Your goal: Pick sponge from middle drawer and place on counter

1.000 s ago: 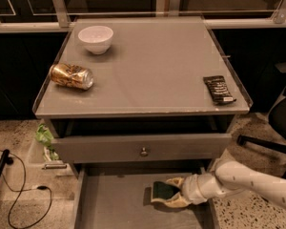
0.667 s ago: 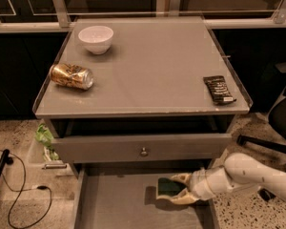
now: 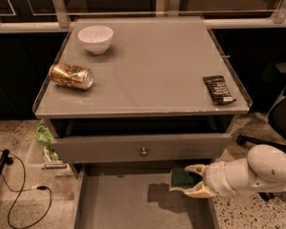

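Low in the camera view, reaching in from the side, the gripper (image 3: 189,180) is clamped on the sponge (image 3: 181,176). Its two pale fingers are closed on opposite edges, with the dark green face showing between them. A second ago the sponge sat lower, close to the floor of the middle drawer (image 3: 124,205). It has since come up and now hangs clear, throwing a shadow on the grey floor just below the gripper. The grasp has evidently held and the lift out of the drawer is under way. Just above the gripper is the shut drawer front with the round knob (image 3: 143,151). Higher still is the counter (image 3: 148,70), with a white bowl (image 3: 96,37), a crushed can (image 3: 71,76) and a black wrapper (image 3: 219,89) all well apart from the gripper. Judging from this, the carry up past that front and over the counter's rim remains.
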`<state>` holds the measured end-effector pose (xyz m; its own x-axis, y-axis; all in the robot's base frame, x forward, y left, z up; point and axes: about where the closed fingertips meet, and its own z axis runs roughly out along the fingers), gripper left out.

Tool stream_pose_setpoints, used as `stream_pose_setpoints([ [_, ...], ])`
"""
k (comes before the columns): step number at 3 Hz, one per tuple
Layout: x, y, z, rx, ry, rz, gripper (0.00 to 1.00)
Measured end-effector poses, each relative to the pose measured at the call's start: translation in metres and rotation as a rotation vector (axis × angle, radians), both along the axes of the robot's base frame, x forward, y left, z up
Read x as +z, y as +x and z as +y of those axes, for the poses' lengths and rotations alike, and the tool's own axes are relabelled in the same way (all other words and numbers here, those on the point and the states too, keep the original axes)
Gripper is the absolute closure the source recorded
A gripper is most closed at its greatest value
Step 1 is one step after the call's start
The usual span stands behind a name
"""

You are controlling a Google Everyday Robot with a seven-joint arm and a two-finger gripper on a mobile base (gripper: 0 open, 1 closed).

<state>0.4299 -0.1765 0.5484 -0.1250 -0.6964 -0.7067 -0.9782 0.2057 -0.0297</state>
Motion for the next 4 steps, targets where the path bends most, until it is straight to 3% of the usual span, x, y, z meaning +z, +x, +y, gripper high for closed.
stream_pose_setpoints([
  [1, 0.031, -0.001, -0.010, -0.057, -0.079, -0.055, 1.00],
  [2, 0.086, 0.001, -0.017, -0.075, -0.151, -0.133, 1.00],
  [3, 0.086, 0.001, -0.017, -0.075, -0.151, -0.133, 1.00],
  [4, 0.121, -0.017, -0.003, -0.034, -0.178, -0.211, 1.00],
])
